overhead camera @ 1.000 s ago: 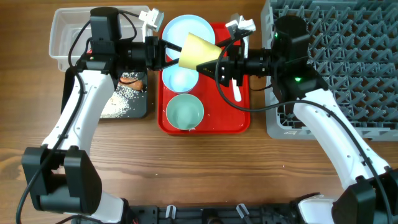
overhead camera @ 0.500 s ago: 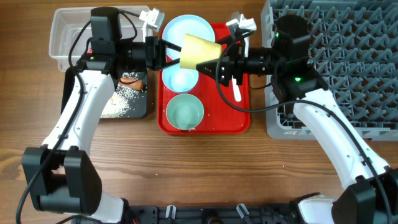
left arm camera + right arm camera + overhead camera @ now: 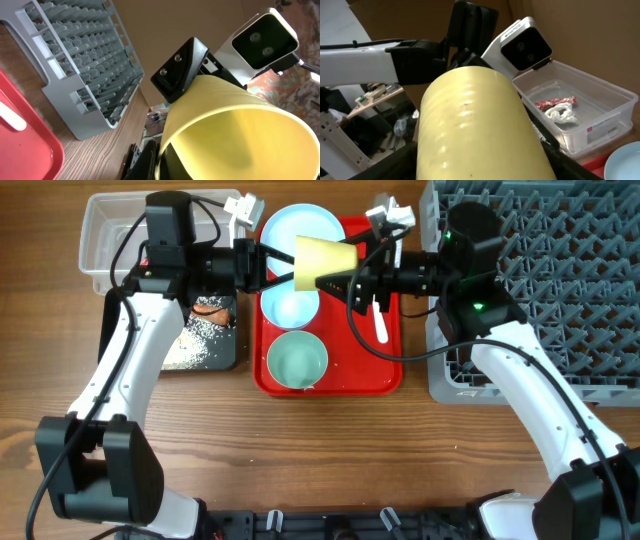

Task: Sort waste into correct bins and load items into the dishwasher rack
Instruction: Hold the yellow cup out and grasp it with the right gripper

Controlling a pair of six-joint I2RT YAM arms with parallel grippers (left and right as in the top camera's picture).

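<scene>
The small yellow cup (image 3: 322, 262) is held sideways in the air above the red tray (image 3: 390, 370), between both arms. My left gripper (image 3: 285, 265) is shut on its rim; in the left wrist view one finger (image 3: 162, 160) sits outside and one inside the cup (image 3: 235, 130). My right gripper (image 3: 345, 277) is part open around the narrow end, and its fingers (image 3: 480, 167) flank the cup (image 3: 470, 125). The pale blue plate (image 3: 300, 225), pale blue bowl (image 3: 290, 305), mint bowl (image 3: 297, 360) and white spoon (image 3: 381, 325) lie on the red tray.
The grey rack (image 3: 560, 280) stands at the right. The clear tub (image 3: 105, 230) at the far left holds the red wrapper (image 3: 555, 102) and white paper (image 3: 560, 114). The black tray (image 3: 225, 350) holds rice (image 3: 190, 345) and a carrot piece (image 3: 210, 307).
The cup has turned from tilted to level and shifted slightly right and up with the right gripper. The left arm has barely moved.
</scene>
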